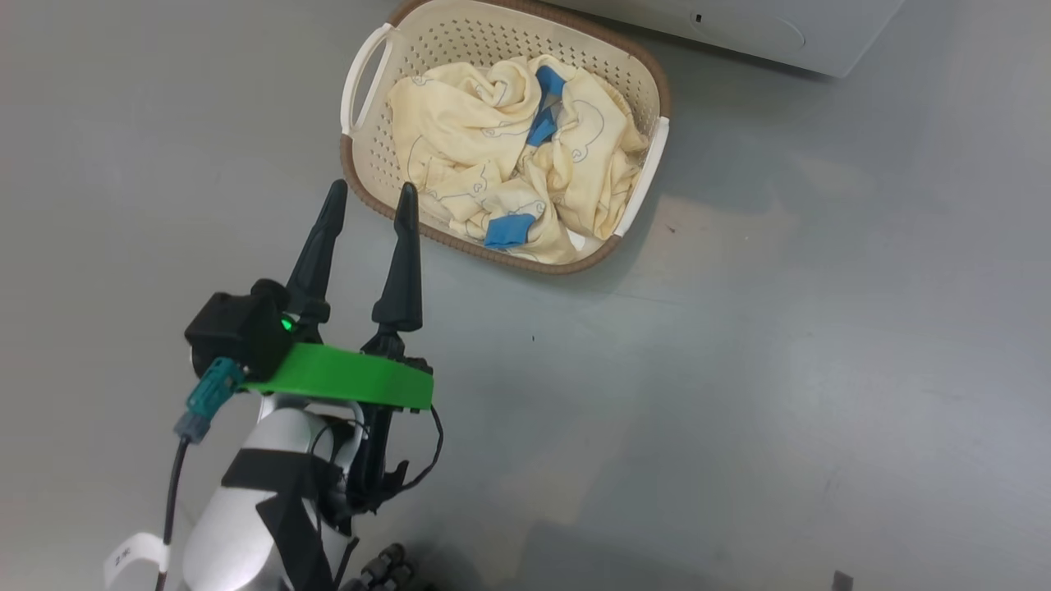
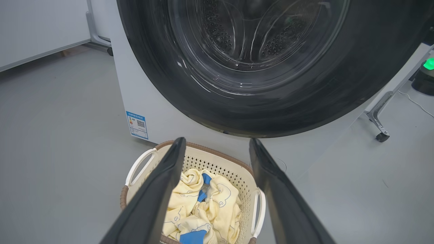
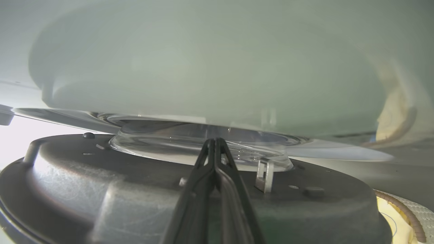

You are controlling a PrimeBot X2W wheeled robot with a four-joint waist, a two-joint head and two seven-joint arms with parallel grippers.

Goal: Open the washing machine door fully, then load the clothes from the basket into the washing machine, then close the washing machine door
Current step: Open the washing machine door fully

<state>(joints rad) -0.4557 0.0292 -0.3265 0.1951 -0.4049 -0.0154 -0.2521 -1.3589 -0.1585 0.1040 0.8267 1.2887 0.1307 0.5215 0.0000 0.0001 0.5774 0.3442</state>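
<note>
The basket (image 1: 460, 41) stands on the grey floor, holding the pale yellow and blue clothes (image 1: 509, 156). My left gripper (image 1: 371, 190) hovers open just short of its near rim with nothing between the fingers. In the left wrist view the open gripper (image 2: 217, 140) frames the basket (image 2: 217, 164) and the clothes (image 2: 196, 203), with the washing machine (image 2: 152, 101) and its black-ringed door (image 2: 162, 67) behind. My right gripper (image 3: 214, 140) is shut and empty. It points into the narrow gap between the door's grey inner side (image 3: 101, 189) and the white washer front (image 3: 203, 67).
A metal latch hook (image 3: 264, 174) sticks up from the door's inner side just right of my right fingers. A castor-footed metal frame leg (image 2: 379, 125) and a device with a green light (image 2: 429, 64) stand right of the washer. A white panel (image 2: 34, 27) stands at the left.
</note>
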